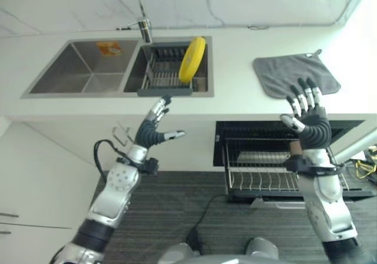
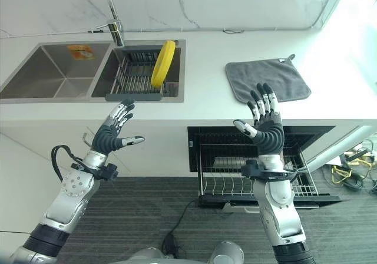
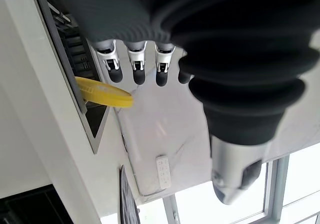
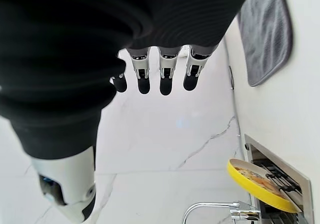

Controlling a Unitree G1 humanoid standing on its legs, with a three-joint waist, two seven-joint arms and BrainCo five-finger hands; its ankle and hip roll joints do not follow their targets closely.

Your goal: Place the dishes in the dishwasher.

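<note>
A yellow plate [image 1: 192, 59] stands on edge in the dark wire rack [image 1: 165, 69] inside the right basin of the sink. Below the counter the dishwasher [image 1: 277, 152] is open, its wire rack [image 1: 265, 172] pulled out and holding a brown item partly hidden behind my right hand. My left hand [image 1: 154, 128] is raised in front of the counter edge below the sink rack, fingers straight, holding nothing. My right hand [image 1: 306, 116] is raised above the dishwasher rack, fingers straight and spread, also holding nothing. The plate also shows in the left wrist view [image 3: 102, 93] and the right wrist view [image 4: 260, 181].
A grey cloth [image 1: 294, 72] lies on the white counter [image 1: 235, 87] right of the sink. The faucet [image 1: 141, 16] rises behind the basins; the left basin [image 1: 79, 69] has an orange item at its back. A white cabinet [image 1: 23, 187] stands at lower left.
</note>
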